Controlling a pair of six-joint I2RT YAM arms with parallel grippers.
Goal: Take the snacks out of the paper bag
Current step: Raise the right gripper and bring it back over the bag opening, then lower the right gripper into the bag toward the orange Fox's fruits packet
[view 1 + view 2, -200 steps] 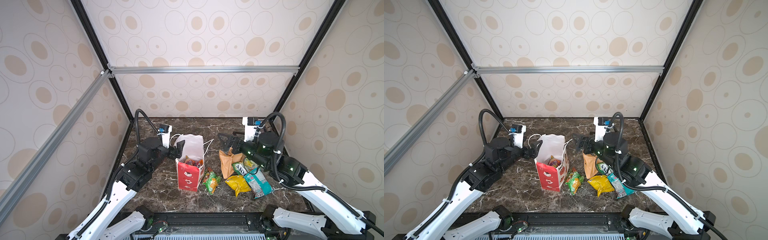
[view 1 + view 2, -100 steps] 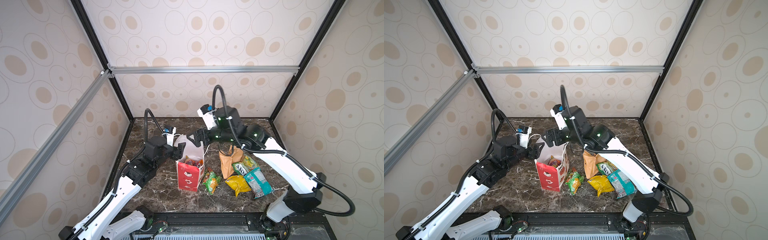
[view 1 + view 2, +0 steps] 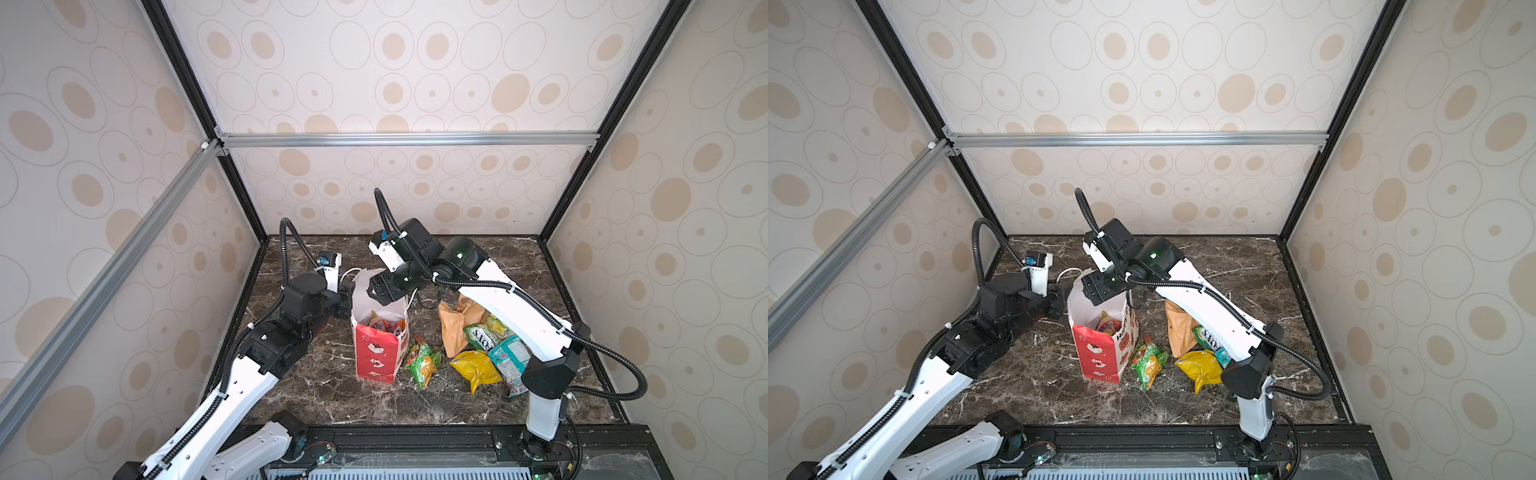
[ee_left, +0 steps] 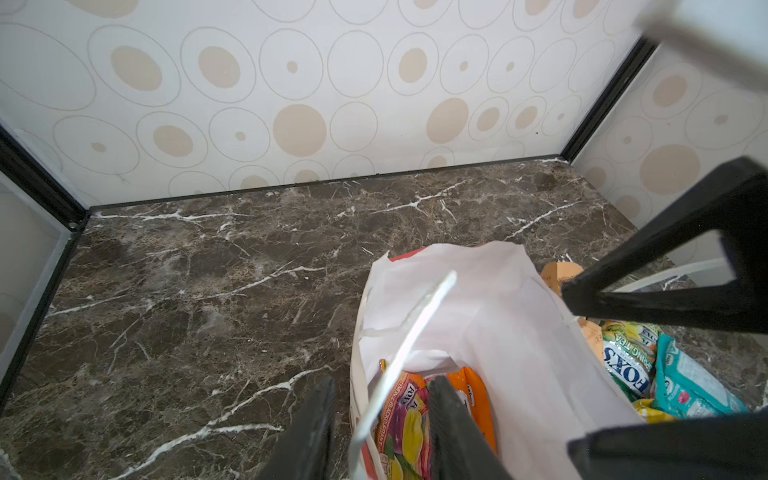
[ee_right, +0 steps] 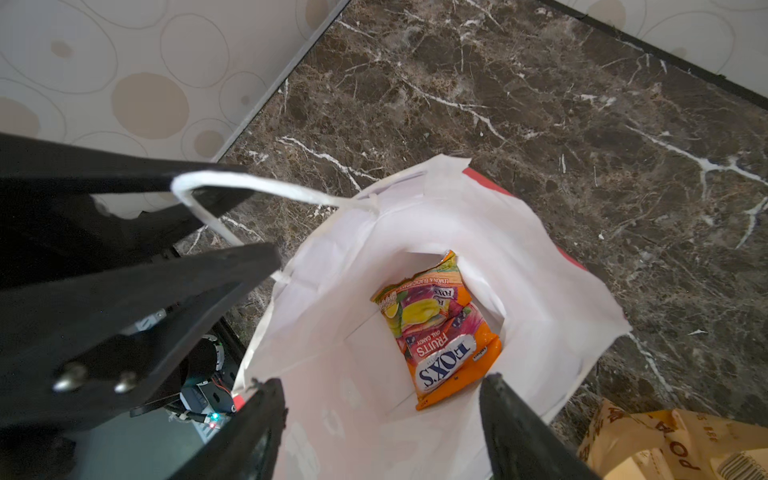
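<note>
I see the dark marble table (image 3: 316,386) carrying the red paper bag (image 3: 376,353) upright, green-and-red packet (image 3: 422,359) just beside it, then tan kraft pouch (image 3: 453,328), green FOX'S packet (image 3: 482,336), yellow packet (image 3: 476,368), teal packet (image 3: 509,365) clustered right.

This is a robotics lab test cell. A dark marble-look tabletop (image 3: 332,395) is boxed in on three sides by wall panels (image 3: 395,83) printed with beige ovals, set in black frame posts (image 3: 190,83), and an aluminium bar (image 3: 407,139) runs across high above its far edge. A white-and-black left arm (image 3: 245,386) and right arm (image 3: 515,311), trailing corrugated cable hose, rise from a black rail (image 3: 415,440) along the tabletop's near edge.
</note>
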